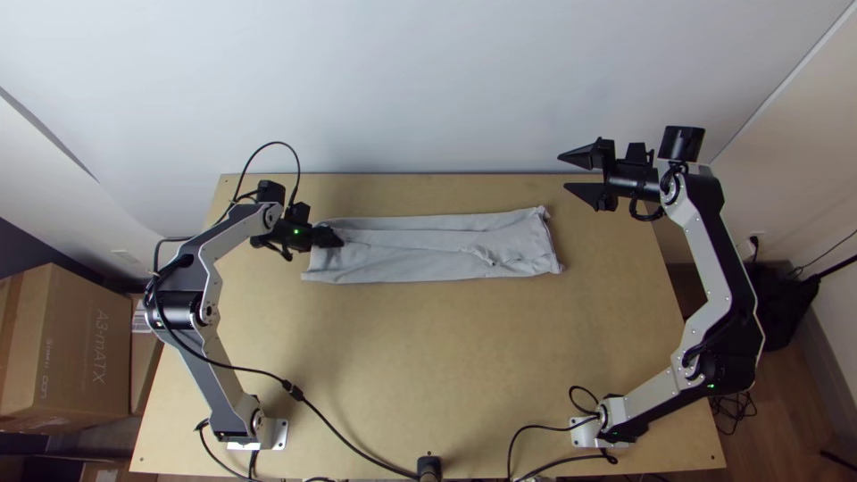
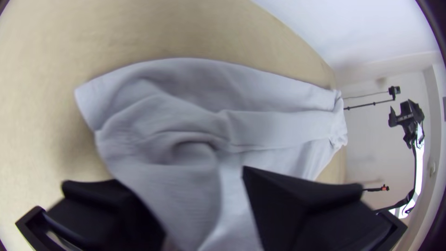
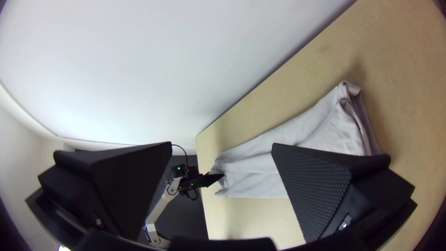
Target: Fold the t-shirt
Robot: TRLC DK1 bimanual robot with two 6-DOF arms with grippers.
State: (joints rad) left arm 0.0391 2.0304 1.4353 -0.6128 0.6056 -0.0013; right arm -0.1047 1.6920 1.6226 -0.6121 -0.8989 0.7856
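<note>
T-shirt (image 1: 402,259) on the wooden worktop (image 1: 402,357), nearer the wall (image 1: 428,89) than the arms' bases. Lies as a long, narrow folded strip running left to right, creases along its length. Small pucker toward its right end; that end's edge crumpled, layers showing in the right wrist view.

Left claw (image 1: 341,239) at the strip's left end. Fingers spread, in the left wrist view, grey cloth visible between them, rumpled into a soft curved fold just ahead. Contact with the cloth: cannot tell.

Right claw (image 1: 564,171) past the strip's right end, on the wall side, apart from the cloth. Fingers spread wide, nothing between them.

Black cable (image 1: 339,437) slants from the left arm to the worktop's near edge. Cardboard box (image 1: 76,357) beside the worktop, left.
</note>
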